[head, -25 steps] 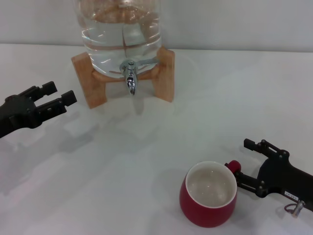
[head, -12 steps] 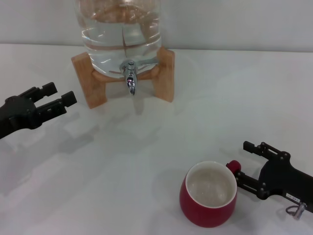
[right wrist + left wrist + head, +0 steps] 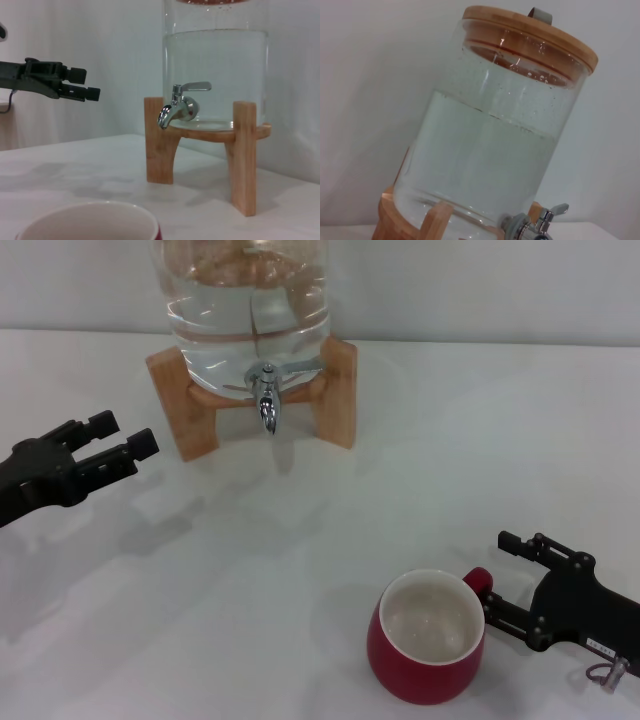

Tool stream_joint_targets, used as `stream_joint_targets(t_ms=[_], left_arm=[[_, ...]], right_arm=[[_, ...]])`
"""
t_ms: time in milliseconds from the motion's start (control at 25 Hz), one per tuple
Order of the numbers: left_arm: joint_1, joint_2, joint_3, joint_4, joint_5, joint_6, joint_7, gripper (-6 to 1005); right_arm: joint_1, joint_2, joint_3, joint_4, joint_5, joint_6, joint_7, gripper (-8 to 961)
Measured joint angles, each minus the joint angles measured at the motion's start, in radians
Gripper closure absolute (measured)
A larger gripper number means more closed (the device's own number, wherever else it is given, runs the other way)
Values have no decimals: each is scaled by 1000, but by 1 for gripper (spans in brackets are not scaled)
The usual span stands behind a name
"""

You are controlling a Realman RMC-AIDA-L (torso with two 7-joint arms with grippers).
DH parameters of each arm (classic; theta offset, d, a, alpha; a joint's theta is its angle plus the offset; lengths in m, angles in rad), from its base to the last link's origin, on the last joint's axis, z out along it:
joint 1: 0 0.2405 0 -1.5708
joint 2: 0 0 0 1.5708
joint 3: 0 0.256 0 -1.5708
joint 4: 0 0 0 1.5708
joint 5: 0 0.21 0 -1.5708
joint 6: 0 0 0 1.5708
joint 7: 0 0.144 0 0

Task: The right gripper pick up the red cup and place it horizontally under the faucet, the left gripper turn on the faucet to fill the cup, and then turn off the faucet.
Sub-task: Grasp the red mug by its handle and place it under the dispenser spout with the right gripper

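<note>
The right end effector (image 3: 498,571), fingers spread wide around the handle, has shifted slightly beside the red cup (image 3: 427,636), seemingly closing in to grasp. The cup stands upright on the surface (image 3: 300,540), well apart from the faucet (image 3: 266,395). The left end effector (image 3: 124,439) waits open, its arm cut off

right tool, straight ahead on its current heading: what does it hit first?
Most likely the red cup. The right tool is open and points at it, its fingers straddling the small loop handle. Whether the fingers sit at handle height is unclear.
</note>
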Motion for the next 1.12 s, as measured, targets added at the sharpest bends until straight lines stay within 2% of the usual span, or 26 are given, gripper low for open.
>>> stream_joint_targets(t_ms=[360, 480, 680, 1120], left_arm=[[3, 0, 0, 0, -4, -5, -2, 112], [4, 0, 0, 0, -4, -11, -2, 112], [4, 0, 0, 0, -6, -14, -2, 112], [4, -1, 0, -4, -5, -15, -2, 112]], right_arm=[[1, 0, -10, -1, -1, 1, -5, 284], [3, 0, -10, -2, -1, -1, 0, 508], [5, 0, -9, -2, 0, -4, 2, 709], [3, 3, -42, -3, 89, 1, 2, 780]])
